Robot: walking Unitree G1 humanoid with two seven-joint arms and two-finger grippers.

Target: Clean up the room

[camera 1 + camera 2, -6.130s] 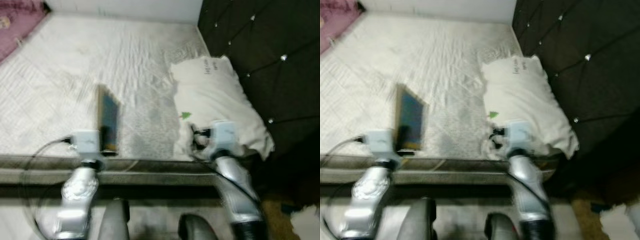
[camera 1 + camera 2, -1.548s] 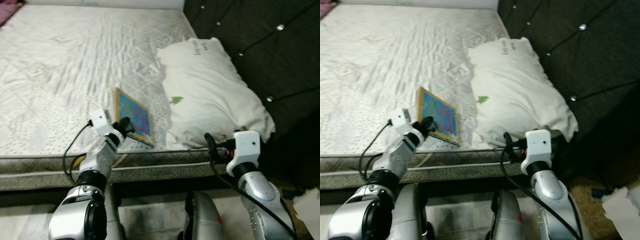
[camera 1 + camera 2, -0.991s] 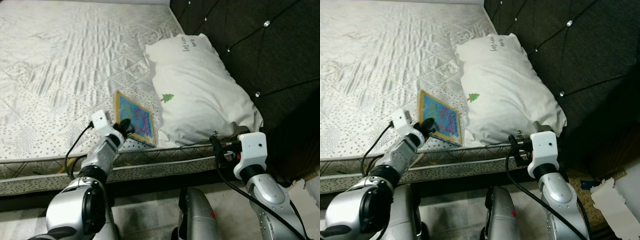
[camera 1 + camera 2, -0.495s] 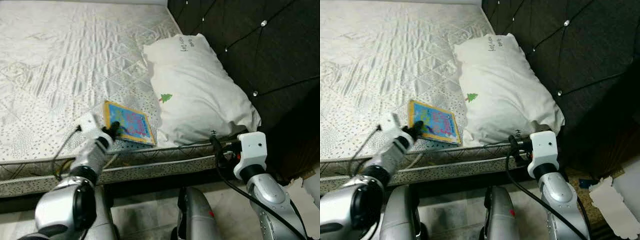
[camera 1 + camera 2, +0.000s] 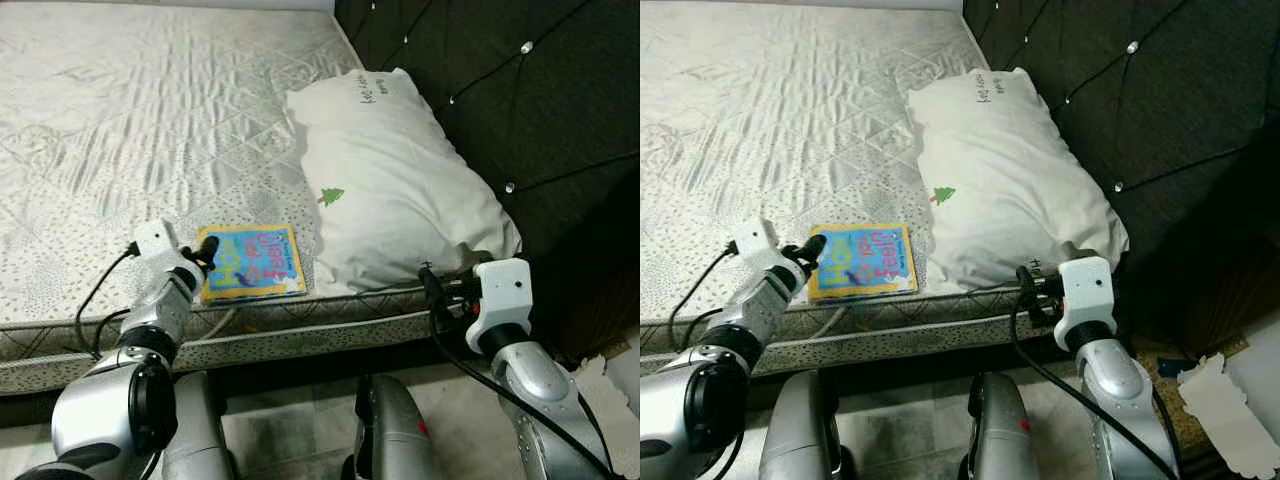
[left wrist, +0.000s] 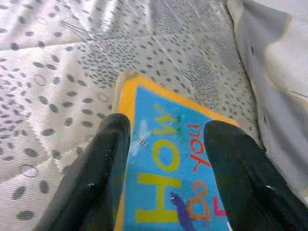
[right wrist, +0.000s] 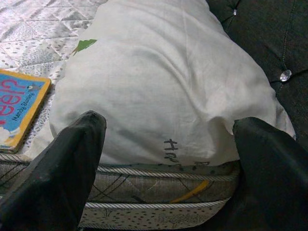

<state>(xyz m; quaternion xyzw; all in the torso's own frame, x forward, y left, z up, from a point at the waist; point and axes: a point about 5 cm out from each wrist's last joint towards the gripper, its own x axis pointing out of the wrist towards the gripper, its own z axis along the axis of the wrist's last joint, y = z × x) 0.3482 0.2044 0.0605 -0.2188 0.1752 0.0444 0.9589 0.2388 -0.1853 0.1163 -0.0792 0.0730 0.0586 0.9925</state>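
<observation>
A blue picture book with a yellow border (image 5: 250, 262) lies flat on the white quilted mattress (image 5: 150, 100), close to its front edge. My left gripper (image 5: 207, 247) is at the book's left edge. In the left wrist view its fingers (image 6: 103, 159) stand open on either side of the book's corner (image 6: 168, 159). A white pillow (image 5: 400, 190) with a small green tree print lies just right of the book, against the headboard. My right gripper (image 5: 1028, 285) hovers open at the mattress edge with the pillow's front corner between its fingers.
A dark tufted headboard (image 5: 520, 80) rises along the right side of the bed. Crumpled white paper (image 5: 1230, 400) lies on the floor at the lower right. The mattress stretches far back and to the left beyond the book.
The book, tilted up in my left gripper before, now lies flat and is turned lengthwise along the bed edge. My left gripper has shifted left. The right arm has moved down and across.
</observation>
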